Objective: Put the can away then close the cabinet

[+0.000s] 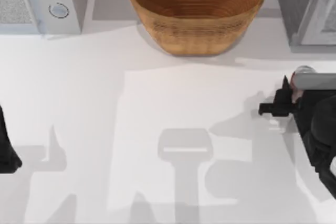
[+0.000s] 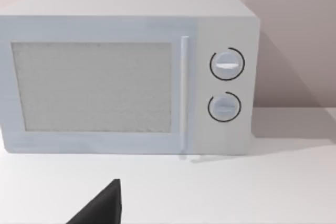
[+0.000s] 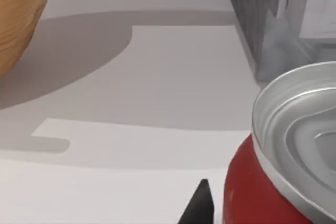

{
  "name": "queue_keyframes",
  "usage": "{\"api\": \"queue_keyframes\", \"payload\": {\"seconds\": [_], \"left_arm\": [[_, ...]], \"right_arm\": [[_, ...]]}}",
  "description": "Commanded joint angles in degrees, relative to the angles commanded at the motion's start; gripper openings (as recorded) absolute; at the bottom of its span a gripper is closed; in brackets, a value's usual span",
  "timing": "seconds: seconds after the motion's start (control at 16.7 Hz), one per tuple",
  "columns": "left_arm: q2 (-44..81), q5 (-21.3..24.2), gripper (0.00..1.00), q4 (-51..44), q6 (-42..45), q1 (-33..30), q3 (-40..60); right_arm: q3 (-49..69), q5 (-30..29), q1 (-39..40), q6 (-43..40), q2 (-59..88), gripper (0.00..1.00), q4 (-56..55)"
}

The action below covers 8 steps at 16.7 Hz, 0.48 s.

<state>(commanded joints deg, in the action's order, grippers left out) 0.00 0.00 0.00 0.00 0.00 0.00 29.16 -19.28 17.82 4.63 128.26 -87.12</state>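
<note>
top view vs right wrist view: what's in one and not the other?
Top view alone: microwave, left arm parked at the table's left edge, right gripper by the can.

Right wrist alone: the can's red side and silver lid close up.

Both: woven bowl, the can, white table, grey cabinet.

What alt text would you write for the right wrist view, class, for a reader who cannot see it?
A small red cylindrical can with a silver metal top sits close to the camera on a white table. A brown woven bowl curves in at one edge, and a grey cabinet stands beyond the can.
</note>
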Motion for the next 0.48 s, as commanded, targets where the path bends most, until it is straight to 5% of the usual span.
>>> {"api": "queue_keyframes", "payload": {"seconds": [0.48], "left_arm": [[0.0,0.0,1.0,0.0,0.0,0.0,0.0]], "right_arm": [[0.8,0.2,0.2,0.0,-6.2,0.0,6.3]]}}
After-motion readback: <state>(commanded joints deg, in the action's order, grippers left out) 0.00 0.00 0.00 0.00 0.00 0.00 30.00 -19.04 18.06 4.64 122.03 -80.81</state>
